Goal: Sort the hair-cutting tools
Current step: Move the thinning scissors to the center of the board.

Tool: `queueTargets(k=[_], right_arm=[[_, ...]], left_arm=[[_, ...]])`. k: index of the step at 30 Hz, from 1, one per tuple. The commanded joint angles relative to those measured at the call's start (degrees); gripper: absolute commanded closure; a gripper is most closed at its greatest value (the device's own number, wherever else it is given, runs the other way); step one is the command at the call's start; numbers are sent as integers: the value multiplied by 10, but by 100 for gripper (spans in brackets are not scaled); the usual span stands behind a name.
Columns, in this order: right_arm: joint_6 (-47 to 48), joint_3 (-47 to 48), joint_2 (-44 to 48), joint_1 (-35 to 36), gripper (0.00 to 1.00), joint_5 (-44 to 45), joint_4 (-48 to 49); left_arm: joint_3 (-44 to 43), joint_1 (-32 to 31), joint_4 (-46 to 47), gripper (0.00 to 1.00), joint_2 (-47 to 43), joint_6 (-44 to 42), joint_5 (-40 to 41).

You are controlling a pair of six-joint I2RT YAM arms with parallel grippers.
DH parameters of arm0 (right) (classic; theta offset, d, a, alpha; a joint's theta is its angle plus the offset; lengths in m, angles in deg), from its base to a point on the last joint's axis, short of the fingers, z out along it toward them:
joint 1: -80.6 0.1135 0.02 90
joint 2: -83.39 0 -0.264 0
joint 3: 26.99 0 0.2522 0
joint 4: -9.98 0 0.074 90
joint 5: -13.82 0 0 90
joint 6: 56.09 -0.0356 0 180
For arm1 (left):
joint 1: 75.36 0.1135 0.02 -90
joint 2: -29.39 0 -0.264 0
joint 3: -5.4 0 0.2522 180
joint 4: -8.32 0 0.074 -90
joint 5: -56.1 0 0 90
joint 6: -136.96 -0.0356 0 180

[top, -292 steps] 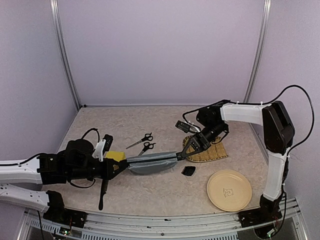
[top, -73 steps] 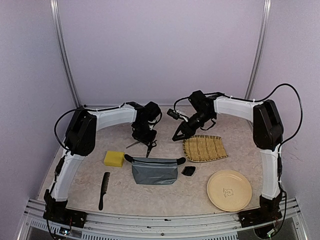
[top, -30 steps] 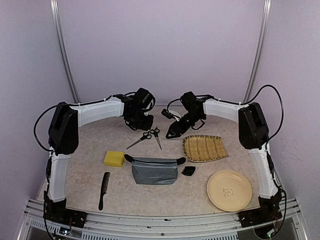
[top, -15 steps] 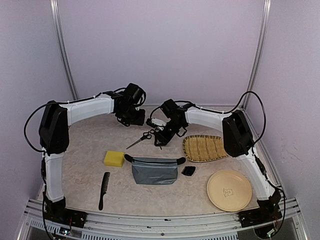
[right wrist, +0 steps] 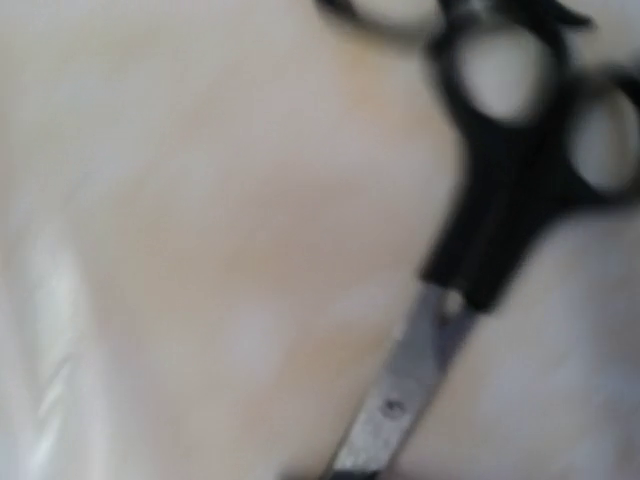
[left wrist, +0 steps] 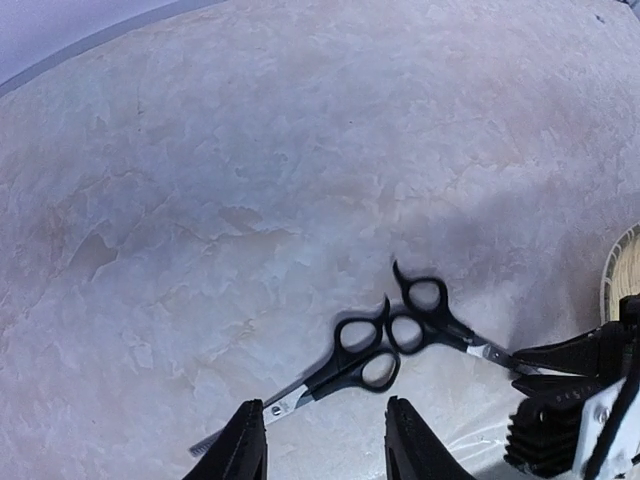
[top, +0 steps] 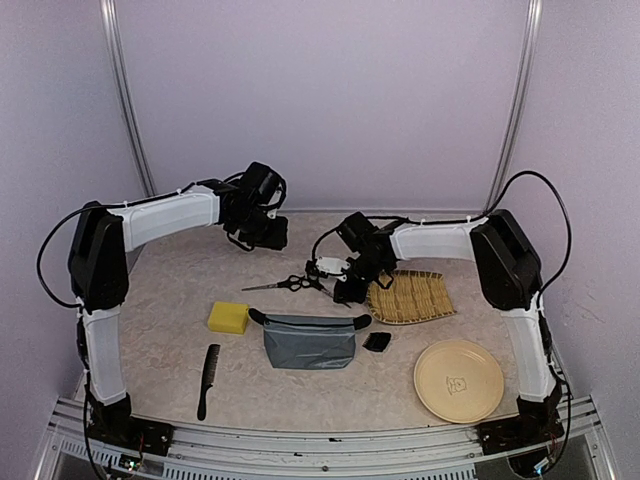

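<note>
Two black-handled scissors lie with their handles touching on the table. The left pair (top: 278, 286) (left wrist: 345, 366) points its blade left. The right pair (top: 318, 282) (left wrist: 436, 320) (right wrist: 505, 170) has its blade between the fingers of my right gripper (top: 338, 289) (left wrist: 528, 366), which is closing on it. In the blurred right wrist view that blade runs down to the bottom edge and no fingers show. My left gripper (top: 264, 232) (left wrist: 326, 452) hangs open above and behind the scissors, holding nothing. The black comb (top: 207, 380) lies front left. The small black clipper guard (top: 377, 341) lies beside the pouch.
A grey-blue zip pouch (top: 308, 342) lies in the middle, with a yellow sponge (top: 228, 317) to its left. A woven bamboo tray (top: 410, 297) sits just right of my right gripper. A tan plate (top: 458, 380) is at the front right.
My right gripper came in over the right scissors and began closing on the blade, and both scissors shifted a little. My left gripper opened and drew back toward the rear left.
</note>
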Motion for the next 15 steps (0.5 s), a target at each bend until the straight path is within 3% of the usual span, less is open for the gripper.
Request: queueTargets(k=[1, 8, 15], right_arm=[[127, -125, 40, 14, 85, 39, 17], [212, -208, 93, 15, 88, 21, 82], [239, -209, 102, 15, 88, 33, 125]], left_arm=[[6, 7, -11, 61, -13, -61, -73], [5, 6, -2, 64, 11, -145, -192], [-33, -18, -46, 64, 81, -242, -178]])
